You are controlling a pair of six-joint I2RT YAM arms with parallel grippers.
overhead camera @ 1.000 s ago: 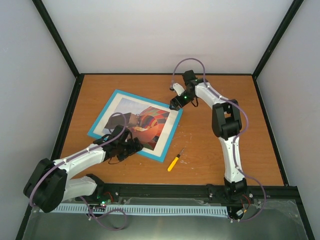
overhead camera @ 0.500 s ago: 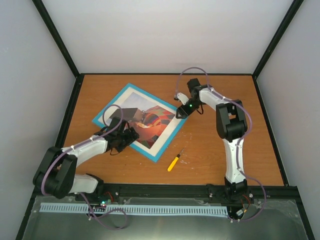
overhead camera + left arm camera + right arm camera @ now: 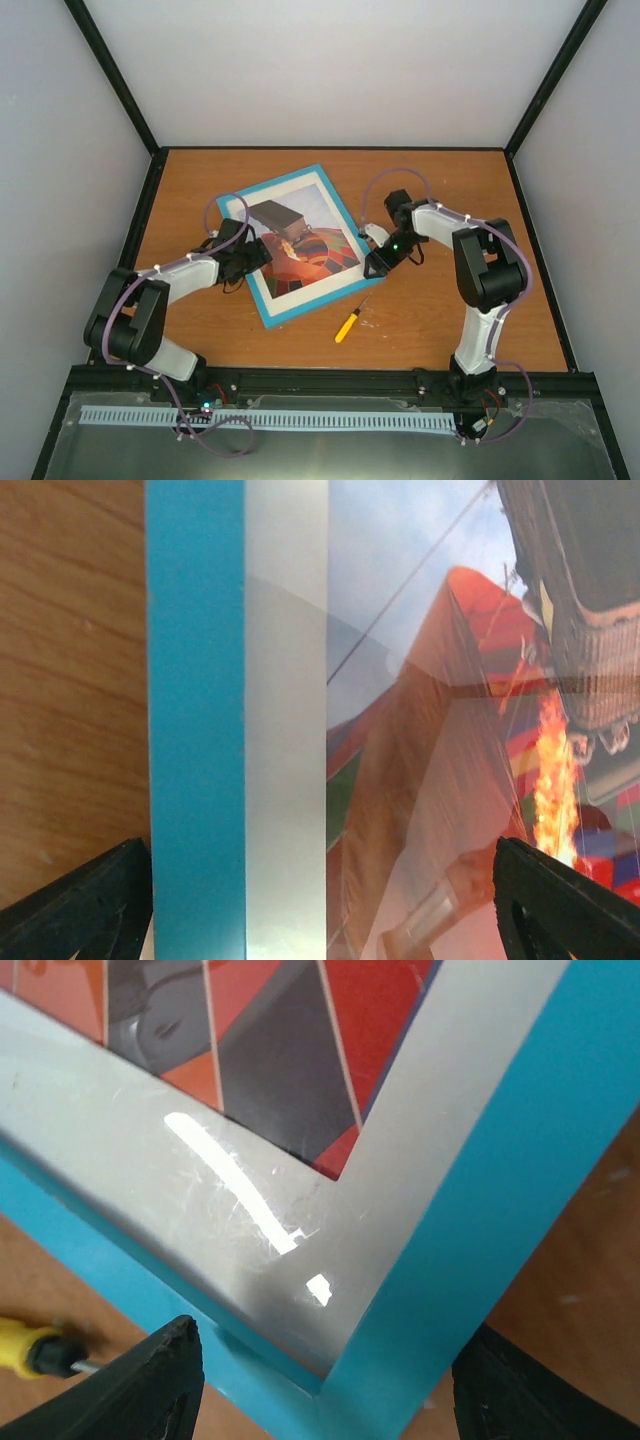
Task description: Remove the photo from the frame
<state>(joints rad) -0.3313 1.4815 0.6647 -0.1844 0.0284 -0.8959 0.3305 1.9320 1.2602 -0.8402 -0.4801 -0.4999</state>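
Note:
The turquoise frame [image 3: 262, 303] lies face up on the wooden table, with the hot-air balloon photo [image 3: 305, 250] inside it behind a white mat. My left gripper [image 3: 254, 256] is open at the frame's left side. In the left wrist view its gripper [image 3: 325, 920] spans the blue frame edge [image 3: 195, 730], the mat and part of the photo [image 3: 440, 730]. My right gripper [image 3: 378, 262] is open at the frame's right corner. In the right wrist view its gripper [image 3: 330, 1390] straddles that frame corner [image 3: 500, 1180], and a bit of the photo [image 3: 250, 1020] shows.
A yellow-handled screwdriver [image 3: 347, 325] lies on the table just in front of the frame's right corner; its handle shows in the right wrist view [image 3: 30, 1350]. Black posts and grey walls close in the table.
The frame has turned clockwise on the table and shifted right. My right gripper moved down and right with its corner. My left gripper moved up along the frame's left side.

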